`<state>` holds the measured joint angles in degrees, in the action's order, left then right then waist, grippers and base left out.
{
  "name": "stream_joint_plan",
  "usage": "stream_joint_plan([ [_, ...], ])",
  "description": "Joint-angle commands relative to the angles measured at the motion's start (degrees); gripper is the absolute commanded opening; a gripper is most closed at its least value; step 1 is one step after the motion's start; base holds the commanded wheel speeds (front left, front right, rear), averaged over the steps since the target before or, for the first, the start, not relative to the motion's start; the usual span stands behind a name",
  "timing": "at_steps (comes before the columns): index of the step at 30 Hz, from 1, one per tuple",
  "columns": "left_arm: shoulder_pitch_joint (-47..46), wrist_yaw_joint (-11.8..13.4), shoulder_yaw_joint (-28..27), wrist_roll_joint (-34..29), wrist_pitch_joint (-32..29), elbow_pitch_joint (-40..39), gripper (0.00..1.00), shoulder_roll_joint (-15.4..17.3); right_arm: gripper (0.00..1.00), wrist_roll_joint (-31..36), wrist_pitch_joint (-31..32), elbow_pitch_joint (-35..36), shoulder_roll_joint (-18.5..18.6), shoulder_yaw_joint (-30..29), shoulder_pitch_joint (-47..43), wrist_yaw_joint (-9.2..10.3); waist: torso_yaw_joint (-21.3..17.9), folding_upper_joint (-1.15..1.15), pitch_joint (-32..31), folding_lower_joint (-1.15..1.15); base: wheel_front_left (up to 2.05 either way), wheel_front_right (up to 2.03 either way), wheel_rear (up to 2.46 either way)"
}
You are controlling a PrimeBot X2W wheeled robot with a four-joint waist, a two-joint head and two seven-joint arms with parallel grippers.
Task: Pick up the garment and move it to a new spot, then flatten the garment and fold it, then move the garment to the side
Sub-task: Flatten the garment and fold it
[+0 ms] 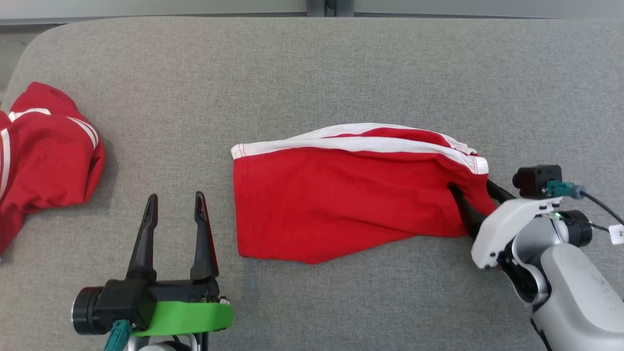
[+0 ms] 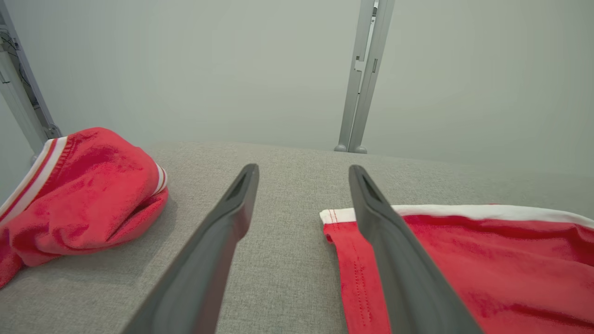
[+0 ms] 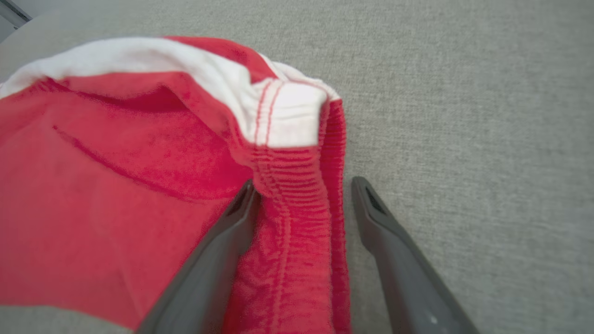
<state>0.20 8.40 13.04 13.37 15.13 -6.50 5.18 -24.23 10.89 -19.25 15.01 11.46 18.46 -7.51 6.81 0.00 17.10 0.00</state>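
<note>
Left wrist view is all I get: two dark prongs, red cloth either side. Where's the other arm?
Observer: The right gripper is at the right-hand end of the flat red garment, at its ribbed edge.
Operator: Is it pinching it?
Observer: No. In the right wrist view its fingers stand open, with the ribbed edge lying between them.
Operator: Does my right prong touch the cloth?
Observer: No. From the head view the left gripper sits beside the garment's left edge, with grey surface between.

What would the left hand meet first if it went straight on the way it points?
Likely nothing: the left hand points along the bare grey cushion, just left of the edge of the red garment; clearance looks slim.
</note>
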Motion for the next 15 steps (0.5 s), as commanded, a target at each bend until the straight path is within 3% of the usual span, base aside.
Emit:
stream_joint_plan([
  [1,0.75,-0.86,-0.51,0.02,0.01,0.71,1.0,-0.43,1.0,-2.96,1.14,-1.32,-1.16,0.3,1.01,0.03,-0.03,0.0,0.08,0.0,0.0,0.0,0.0],
  [2,0.81,-1.35,-0.77,0.0,0.02,0.96,1.0,-0.7,1.0,-4.8,1.68,-2.21,-1.53,-0.03,1.69,0.02,-0.05,0.0,0.09,0.0,0.0,0.0,0.0],
  [3,0.73,-1.73,-1.04,-0.14,0.02,1.05,1.0,-0.91,0.44,-6.43,1.84,-2.73,-1.74,-0.25,2.3,0.02,-0.06,0.0,0.09,0.0,0.0,0.0,0.0],
  [4,0.71,-2.05,-1.37,-0.26,0.01,1.12,1.0,-1.18,0.0,-9.29,2.25,-3.69,-2.63,-1.3,2.8,0.02,-0.11,0.0,0.04,0.0,0.0,0.0,0.0],
  [8,2.1,-3.45,-2.06,0.69,0.01,1.96,1.0,-1.8,0.0,-18.61,5.13,-3.7,-2.47,-2.99,2.63,0.01,-0.93,0.0,-0.85,0.0,0.0,0.0,0.0],
  [15,5.1,-4.25,-3.98,0.98,0.02,2.57,1.0,-2.17,0.0,-33.96,13.08,-0.09,5.77,-11.55,-2.45,0.02,-3.56,0.0,-3.86,0.0,0.0,0.0,0.0],
])
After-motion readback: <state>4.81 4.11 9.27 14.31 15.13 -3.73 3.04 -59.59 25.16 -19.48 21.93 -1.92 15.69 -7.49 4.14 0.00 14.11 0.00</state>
